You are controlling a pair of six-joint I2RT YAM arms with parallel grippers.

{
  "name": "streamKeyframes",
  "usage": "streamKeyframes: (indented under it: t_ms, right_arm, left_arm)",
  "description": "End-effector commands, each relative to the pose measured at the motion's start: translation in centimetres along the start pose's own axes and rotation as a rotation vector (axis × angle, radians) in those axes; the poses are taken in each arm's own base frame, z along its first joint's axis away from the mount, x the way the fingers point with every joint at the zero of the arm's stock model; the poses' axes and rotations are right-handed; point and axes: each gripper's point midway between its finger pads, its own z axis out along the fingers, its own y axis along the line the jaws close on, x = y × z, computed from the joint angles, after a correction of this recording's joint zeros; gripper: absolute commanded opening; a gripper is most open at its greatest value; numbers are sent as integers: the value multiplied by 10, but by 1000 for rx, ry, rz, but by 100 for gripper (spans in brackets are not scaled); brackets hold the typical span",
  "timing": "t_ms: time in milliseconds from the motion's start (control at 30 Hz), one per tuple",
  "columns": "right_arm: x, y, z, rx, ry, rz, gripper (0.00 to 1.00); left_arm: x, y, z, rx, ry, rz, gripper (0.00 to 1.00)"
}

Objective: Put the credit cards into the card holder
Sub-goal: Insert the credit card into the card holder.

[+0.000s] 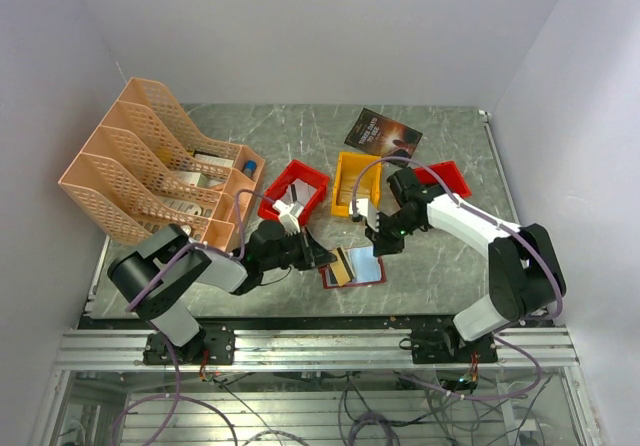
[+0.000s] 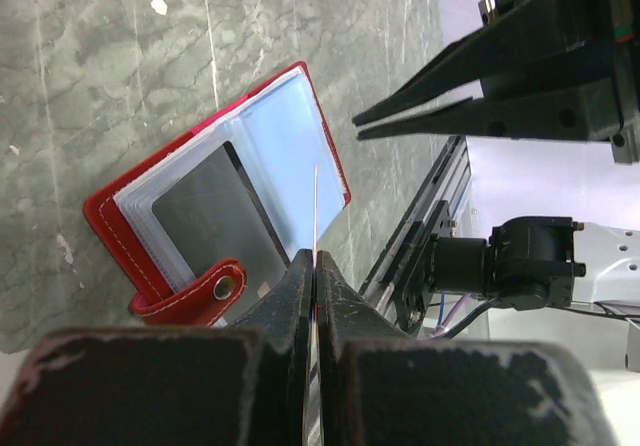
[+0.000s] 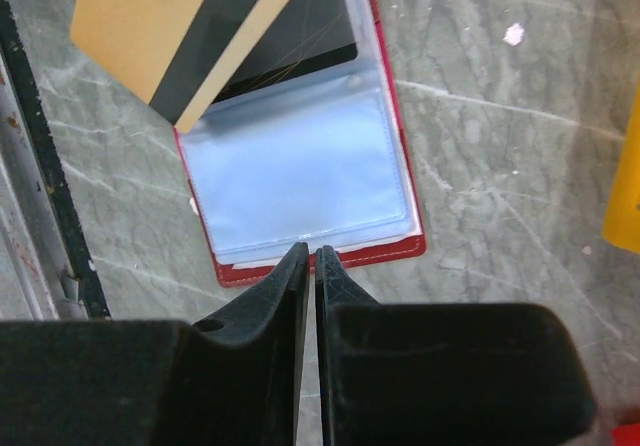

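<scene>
Card holder (image 1: 366, 267) open on counter (image 1: 440, 278), near edge, centre. Left end effector (image 1: 328, 260) at holder's 9 o'clock; card (image 1: 343, 266) in it, over holder's 9 o'clock half. Pocketed card (image 2: 215, 221) inside that same half. Right end effector (image 1: 379, 245) at holder's 1 o'clock, just beside it. 3 bins in row behind holder: left bin (image 1: 293, 190) at 11 o'clock, middle bin (image 1: 355, 181) at 12, right bin (image 1: 445, 176) at 2. Booklet (image 1: 383, 132) behind middle bin, near back edge. File rack (image 1: 150, 161) at left bin's 9 o'clock, just beside it.

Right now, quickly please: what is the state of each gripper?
Left gripper: closed, holding a gold credit card by its edge.
Right gripper: closed, holding nothing, tips by the card holder edge.
</scene>
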Motion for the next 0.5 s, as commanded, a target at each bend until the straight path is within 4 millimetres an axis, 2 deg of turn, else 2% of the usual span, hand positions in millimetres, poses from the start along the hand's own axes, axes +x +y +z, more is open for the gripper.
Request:
streamKeyframes:
  t_ms: [0, 133, 467]
  right_arm:
    - [9, 7, -1, 4, 13, 7, 8]
    - [15, 4, 4, -5, 46, 26, 4]
    - [31, 0, 15, -6, 110, 73, 4]
  left_arm:
    - [-4, -9, 3, 20, 43, 36, 7]
    - [-2, -6, 7, 16, 70, 39, 7]
    - [-3, 0, 11, 6, 70, 27, 7]
